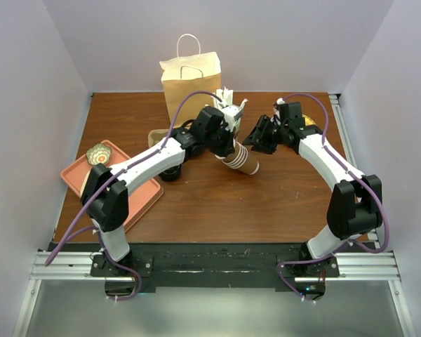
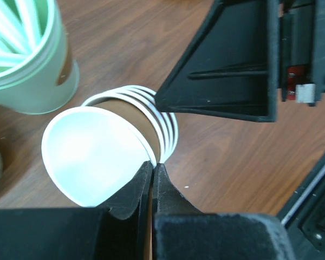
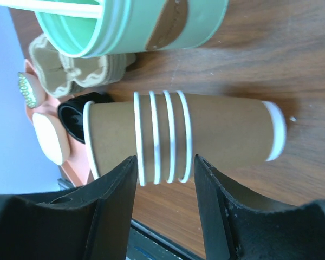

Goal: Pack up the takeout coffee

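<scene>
Two claws meet one cup stack [image 1: 245,161]: left claw [image 2: 153,167] pinches its mouth rim; right claw [image 3: 161,163], spread, straddles it.

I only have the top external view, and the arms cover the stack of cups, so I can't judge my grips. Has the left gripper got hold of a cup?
Observer: Yes. In the left wrist view the left gripper is shut on the rim of the innermost cup.
Operator: And the right one?
Observer: The right gripper is open, with one finger on each side of the four bunched rims of the cup stack.
Operator: Is the pinched cup free of the stack?
Observer: No. The right wrist view shows its rim apart from the other four, with its body nested inside them.
</scene>
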You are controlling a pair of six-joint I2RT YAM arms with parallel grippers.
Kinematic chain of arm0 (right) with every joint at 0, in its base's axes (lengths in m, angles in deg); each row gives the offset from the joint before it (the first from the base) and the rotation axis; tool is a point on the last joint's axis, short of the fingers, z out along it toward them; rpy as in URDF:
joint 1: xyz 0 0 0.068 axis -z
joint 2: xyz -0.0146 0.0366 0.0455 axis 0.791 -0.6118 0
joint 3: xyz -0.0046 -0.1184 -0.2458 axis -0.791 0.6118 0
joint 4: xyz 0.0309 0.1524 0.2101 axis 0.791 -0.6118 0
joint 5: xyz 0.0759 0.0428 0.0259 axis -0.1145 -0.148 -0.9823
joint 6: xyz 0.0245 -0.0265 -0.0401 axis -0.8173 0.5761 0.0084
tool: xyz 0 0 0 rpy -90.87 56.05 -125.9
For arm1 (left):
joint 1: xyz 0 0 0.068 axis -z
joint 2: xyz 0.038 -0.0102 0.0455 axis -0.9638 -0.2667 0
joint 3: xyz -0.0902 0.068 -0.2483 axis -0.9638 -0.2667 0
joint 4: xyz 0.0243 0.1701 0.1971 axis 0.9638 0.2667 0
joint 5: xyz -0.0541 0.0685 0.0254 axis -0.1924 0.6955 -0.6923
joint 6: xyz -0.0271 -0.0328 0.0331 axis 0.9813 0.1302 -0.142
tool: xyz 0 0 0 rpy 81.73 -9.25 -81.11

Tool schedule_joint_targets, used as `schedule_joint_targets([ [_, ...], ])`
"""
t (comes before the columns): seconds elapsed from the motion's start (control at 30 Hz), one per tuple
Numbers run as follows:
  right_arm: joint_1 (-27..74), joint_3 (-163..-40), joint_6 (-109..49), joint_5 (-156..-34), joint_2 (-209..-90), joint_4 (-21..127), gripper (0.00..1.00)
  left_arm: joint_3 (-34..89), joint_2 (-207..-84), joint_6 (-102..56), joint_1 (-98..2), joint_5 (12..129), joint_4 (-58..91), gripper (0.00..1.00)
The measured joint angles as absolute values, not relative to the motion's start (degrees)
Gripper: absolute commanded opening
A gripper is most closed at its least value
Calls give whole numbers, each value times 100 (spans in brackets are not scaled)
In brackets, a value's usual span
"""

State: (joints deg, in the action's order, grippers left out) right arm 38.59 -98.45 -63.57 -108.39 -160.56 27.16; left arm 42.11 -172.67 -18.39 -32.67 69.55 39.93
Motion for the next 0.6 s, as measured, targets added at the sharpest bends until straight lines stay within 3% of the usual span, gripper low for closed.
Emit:
schedule_joint_targets([
  [0.6, 3808, -9845, -6097, -10887, -16041, 2640, 49, 4619, -17510, -1937, -3131, 7355, 4345, 0],
])
